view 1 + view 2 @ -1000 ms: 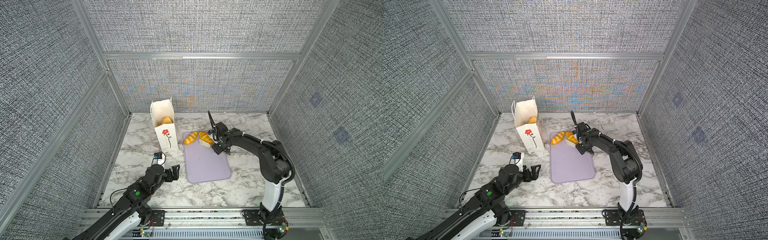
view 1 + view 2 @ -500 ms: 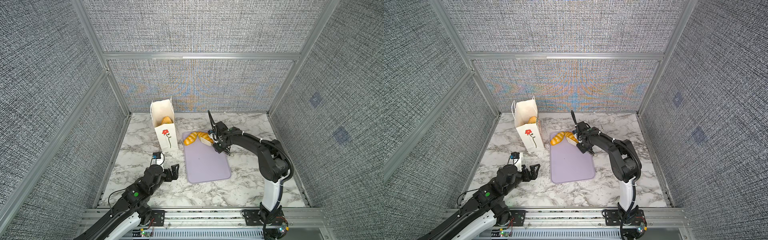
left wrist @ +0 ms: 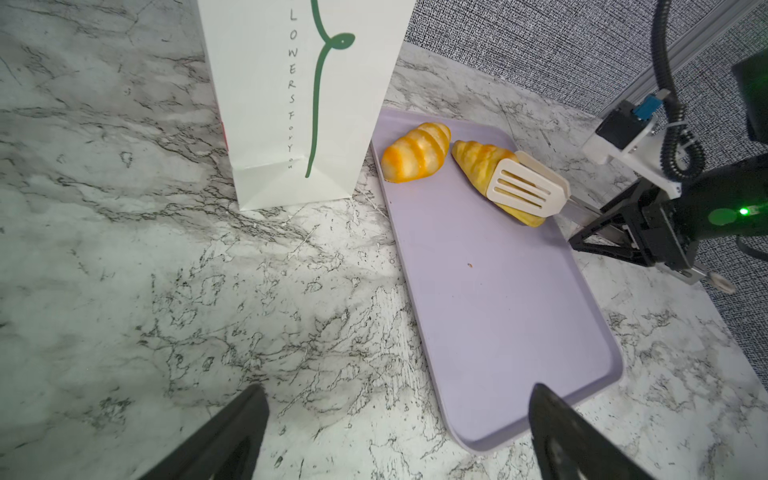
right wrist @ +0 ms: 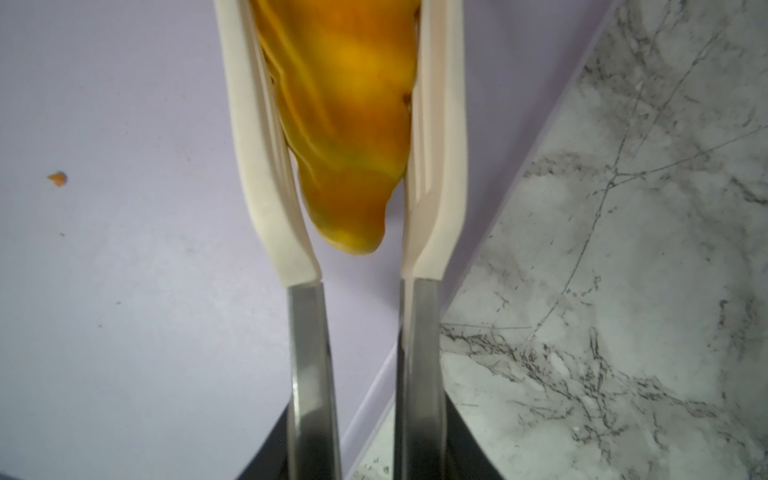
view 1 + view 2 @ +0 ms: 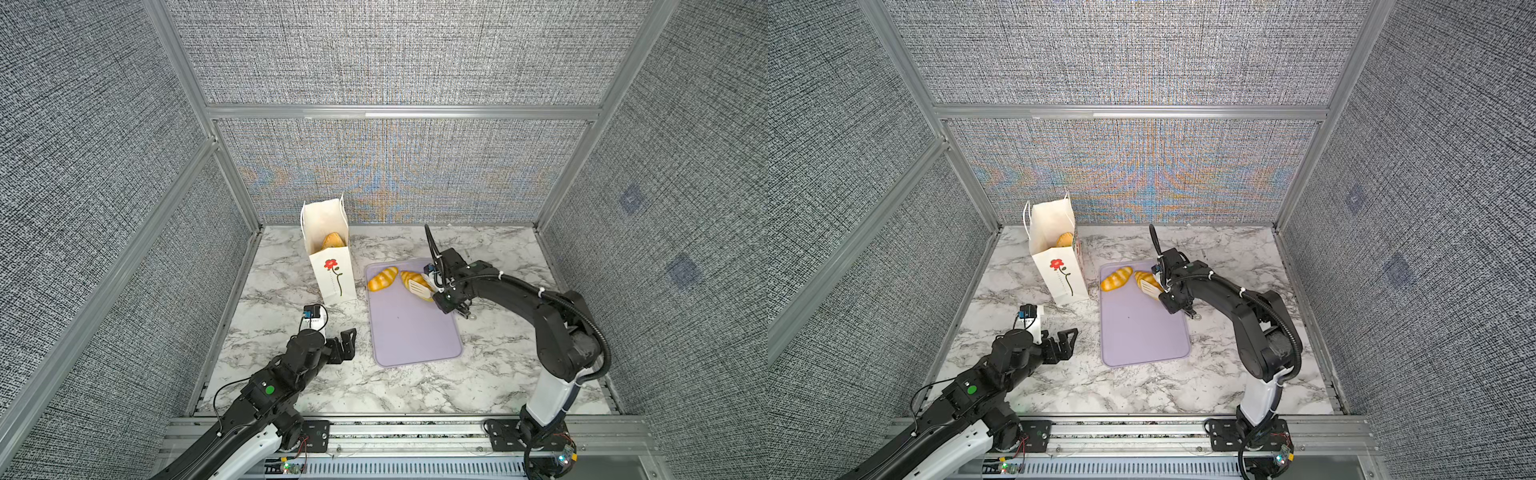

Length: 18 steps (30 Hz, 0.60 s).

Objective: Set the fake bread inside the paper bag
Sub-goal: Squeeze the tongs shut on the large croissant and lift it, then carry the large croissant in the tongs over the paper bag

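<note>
while your right arm reaches low and bent over the lilac plastic tray (image 3: 498, 311), the right pincer (image 5: 442, 293) is clenched on metal tongs (image 3: 523, 189). their cream slotted heads press both sides of a glossy striped croissant (image 3: 478, 162) just ahead of the pincer. a second golden roll (image 3: 415, 151) lies just beyond it on the same tray. further on stands the white paper bag (image 3: 270, 104), upright, with one pastry (image 5: 332, 241) showing inside. your left arm lies low over the marble table (image 3: 166, 270). the left pincer (image 5: 350, 343) is spread wide, grasping nothing, with the bag ahead of it.
</note>
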Tool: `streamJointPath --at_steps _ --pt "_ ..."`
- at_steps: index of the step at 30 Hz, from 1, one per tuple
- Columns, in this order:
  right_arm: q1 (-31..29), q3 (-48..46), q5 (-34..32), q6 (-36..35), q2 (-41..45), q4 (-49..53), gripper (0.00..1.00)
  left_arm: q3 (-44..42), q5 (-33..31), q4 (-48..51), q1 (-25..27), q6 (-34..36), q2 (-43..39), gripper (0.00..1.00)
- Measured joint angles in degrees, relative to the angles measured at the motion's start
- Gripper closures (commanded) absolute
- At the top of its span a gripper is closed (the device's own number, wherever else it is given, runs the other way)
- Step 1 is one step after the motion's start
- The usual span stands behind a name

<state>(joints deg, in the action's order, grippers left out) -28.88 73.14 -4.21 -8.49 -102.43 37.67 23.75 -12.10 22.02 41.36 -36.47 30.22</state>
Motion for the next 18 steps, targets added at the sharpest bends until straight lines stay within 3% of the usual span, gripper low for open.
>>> streamJointPath --at_steps 18 --pt "-3.8 -9.4 1.7 8.0 14.6 -1.2 0.63 1.2 -1.0 0.6 0.0 0.1 0.7 0.01"
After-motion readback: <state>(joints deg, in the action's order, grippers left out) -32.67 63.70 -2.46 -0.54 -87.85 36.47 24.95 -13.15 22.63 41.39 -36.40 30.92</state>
